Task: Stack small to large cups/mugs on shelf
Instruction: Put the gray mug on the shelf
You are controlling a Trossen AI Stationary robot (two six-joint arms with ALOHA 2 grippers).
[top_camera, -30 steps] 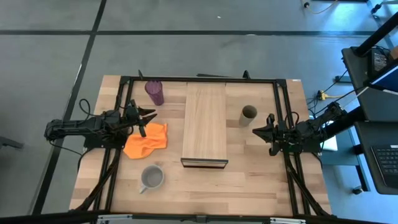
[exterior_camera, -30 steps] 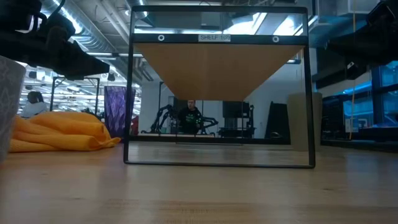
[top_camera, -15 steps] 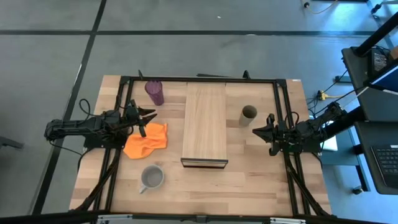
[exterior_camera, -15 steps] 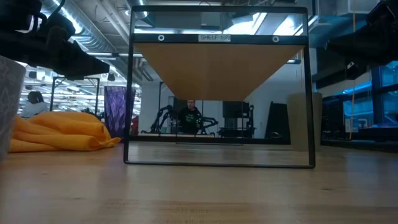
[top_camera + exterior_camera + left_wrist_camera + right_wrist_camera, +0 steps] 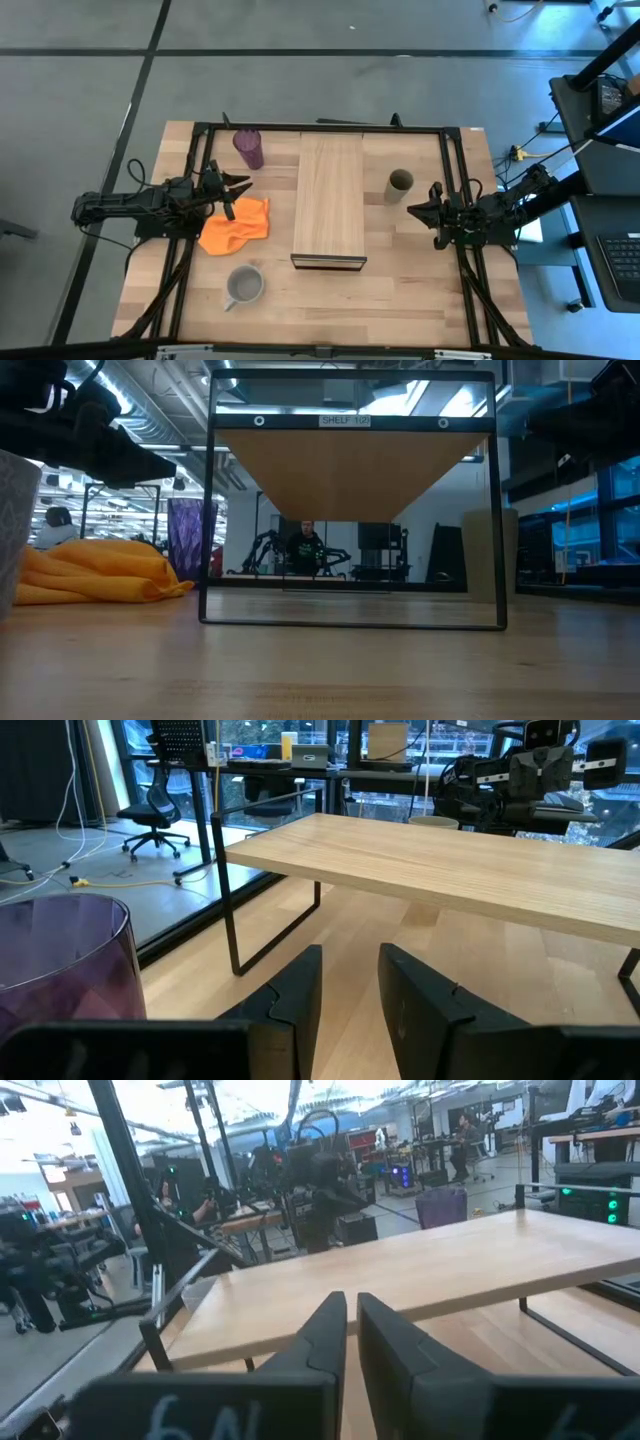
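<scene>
The purple tumbler [image 5: 248, 148] stands upright at the table's far left. The olive cup [image 5: 400, 184] stands upright right of the shelf [image 5: 329, 200]. The grey mug [image 5: 244, 286] stands near the front left. The shelf is a long light-wood plank on a dark frame at the table's middle, with nothing on it. My left gripper [image 5: 246, 182] hovers between the tumbler and the orange cloth, its fingers [image 5: 300, 995] a little apart and empty. My right gripper [image 5: 410, 210] hovers just near-side of the olive cup, its fingers [image 5: 330, 1330] almost together and empty.
An orange cloth [image 5: 236, 226] lies crumpled on the table left of the shelf, under my left gripper. A dark frame [image 5: 200, 130] runs around the table's edges. Bare wood shows at the front [image 5: 380, 300] between the mug and the right edge.
</scene>
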